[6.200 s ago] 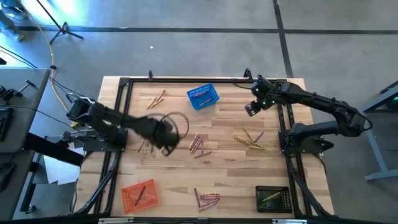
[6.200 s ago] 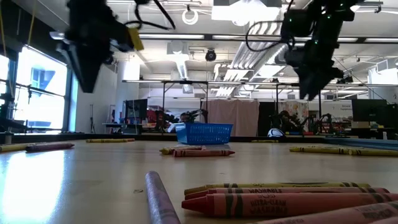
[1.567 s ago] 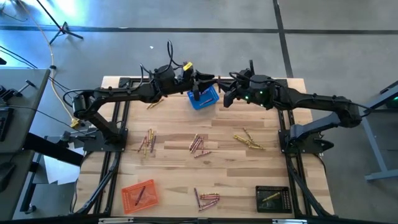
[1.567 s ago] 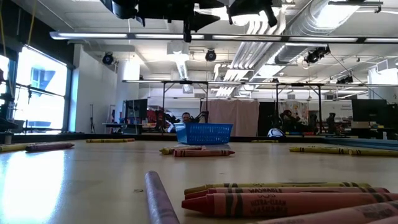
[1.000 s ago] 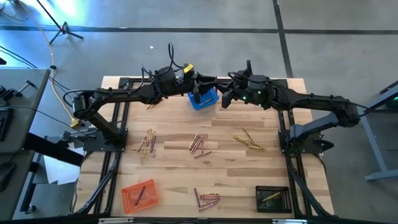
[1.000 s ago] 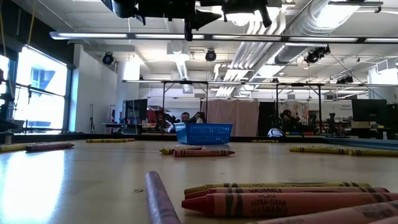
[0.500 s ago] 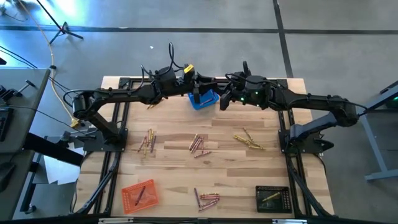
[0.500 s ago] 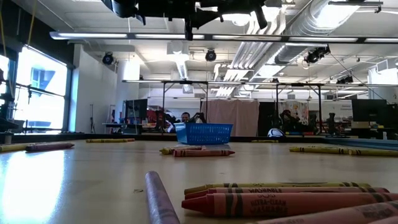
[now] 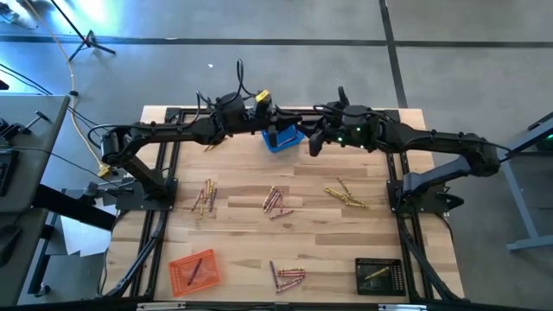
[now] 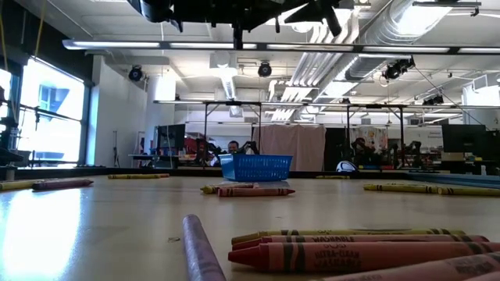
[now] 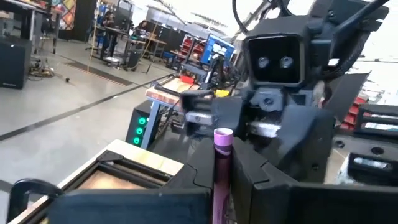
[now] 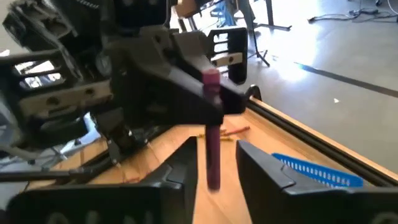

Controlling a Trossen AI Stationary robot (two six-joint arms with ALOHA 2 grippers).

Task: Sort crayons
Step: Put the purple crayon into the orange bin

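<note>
A purple crayon (image 12: 212, 134) stands upright in mid-air above the far edge of the table, near the top centre of the high view. In the right wrist view its upper end is pinched in the left gripper (image 12: 208, 102), whose fingers are clamped together on it, while the lower part of the stick hangs in the gap between the right gripper's (image 12: 214, 165) own dark fingers (image 12: 261, 168), which stand apart on either side without touching it. The left wrist view shows the same crayon (image 11: 221, 168) rising between the left arm's fingers, with the right arm's wrist camera block just behind it.

In the high view the left gripper (image 9: 270, 121) and the right gripper (image 9: 309, 138) meet over the blue basket (image 9: 285, 138), which sits on the table near its far edge, top centre of the frame.

The other crayons lie scattered on the wooden table (image 9: 242, 233): a small group (image 9: 206, 197) at centre left, another (image 9: 276, 201) in the middle, a yellow cluster (image 9: 347, 194) at centre right, and a bunch (image 9: 288, 276) at bottom centre. An orange basket (image 9: 193, 269) at the lower left holds a crayon, and a black basket (image 9: 378, 276) at the lower right holds a yellow one. The low view shows several crayons (image 10: 351, 254) lying close to the camera at the lower right, with the blue basket farther back.
</note>
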